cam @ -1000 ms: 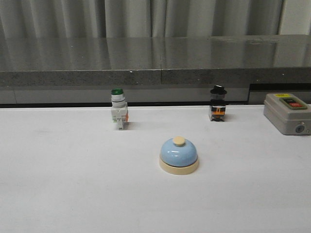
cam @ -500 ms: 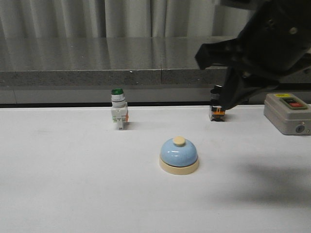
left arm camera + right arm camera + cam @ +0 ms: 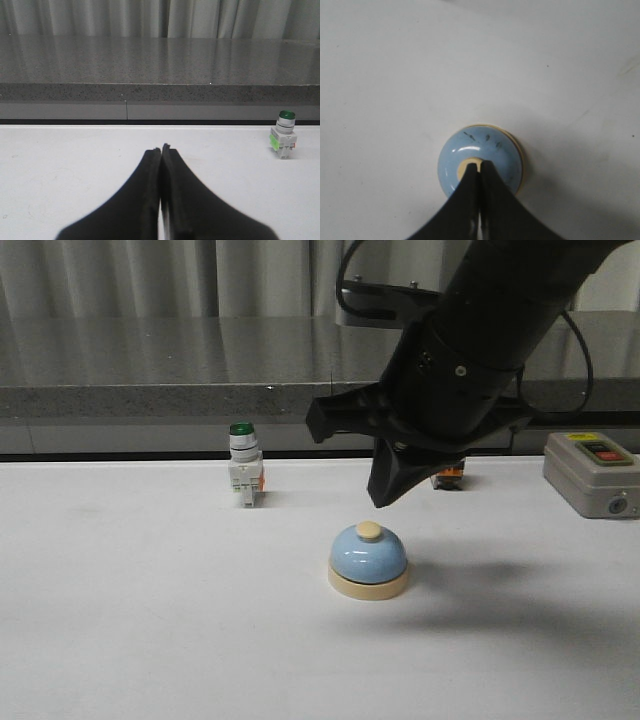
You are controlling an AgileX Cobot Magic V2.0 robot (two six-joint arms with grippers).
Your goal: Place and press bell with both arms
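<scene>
Right gripper still moving, right over the bell

My right gripper has its fingers pressed together, tip just above the cream button of the bell, mid-table. My left gripper is closed too, off left of the green-capped switch

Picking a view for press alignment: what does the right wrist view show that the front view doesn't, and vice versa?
Right wrist only: looking down on the bell, the shut right end effector lined up over its button.

Front only: the gap between tip and button, the green switch, grey box, and arm.

Both: bell, right end effector, white table.
</scene>
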